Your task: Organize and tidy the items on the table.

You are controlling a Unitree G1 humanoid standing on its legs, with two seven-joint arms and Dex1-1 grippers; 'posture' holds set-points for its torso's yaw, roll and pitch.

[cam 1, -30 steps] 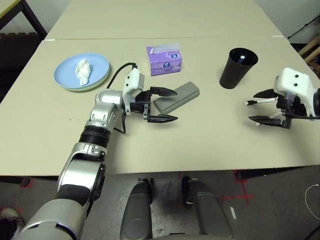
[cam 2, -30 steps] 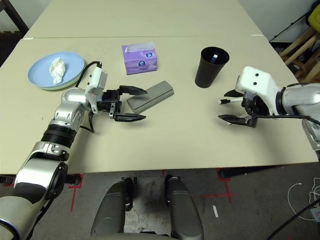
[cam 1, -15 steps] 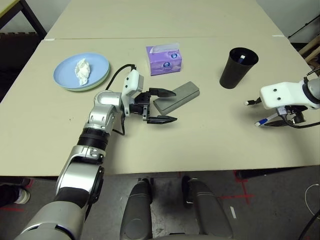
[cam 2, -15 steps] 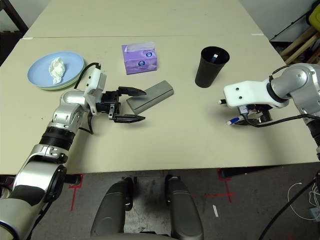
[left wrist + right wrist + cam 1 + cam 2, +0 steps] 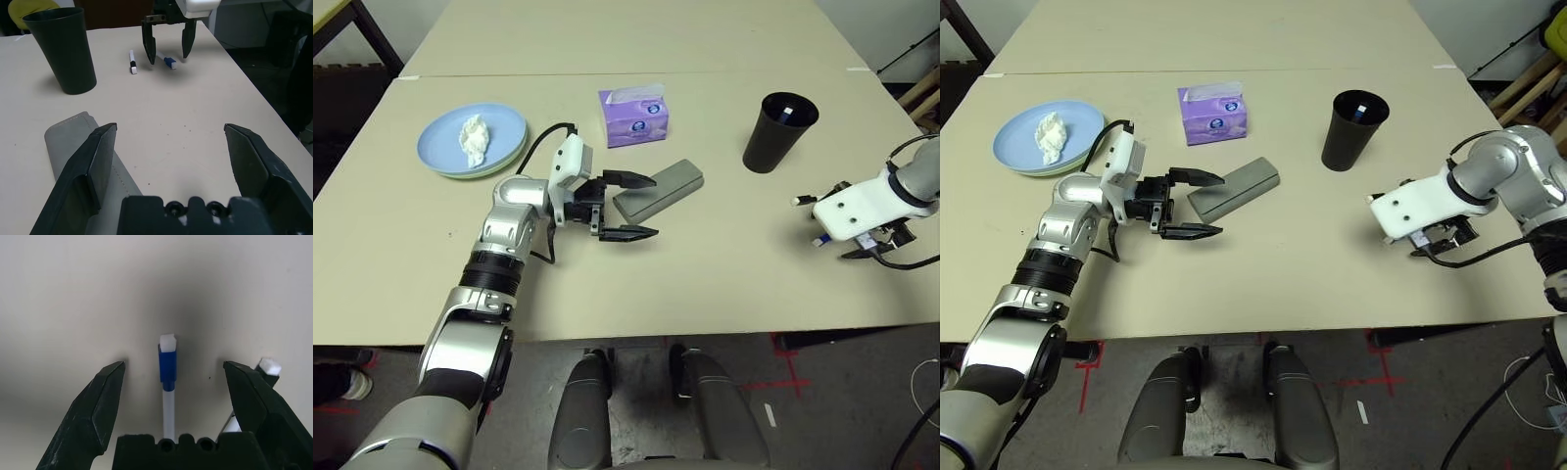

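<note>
While the blue-capped pen (image 5: 168,404) lies toward the table's (image 5: 705,284) front right corner, the right gripper (image 5: 174,363) is spread wide around it, black-capped pen (image 5: 269,372) just outside, and here's the left gripper (image 5: 656,208), also wide, beside the glasses case (image 5: 671,189) nearer the front edge's middle.

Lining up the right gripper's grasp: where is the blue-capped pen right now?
In the right wrist view, the blue-capped pen lies between the right gripper's open fingers.
</note>
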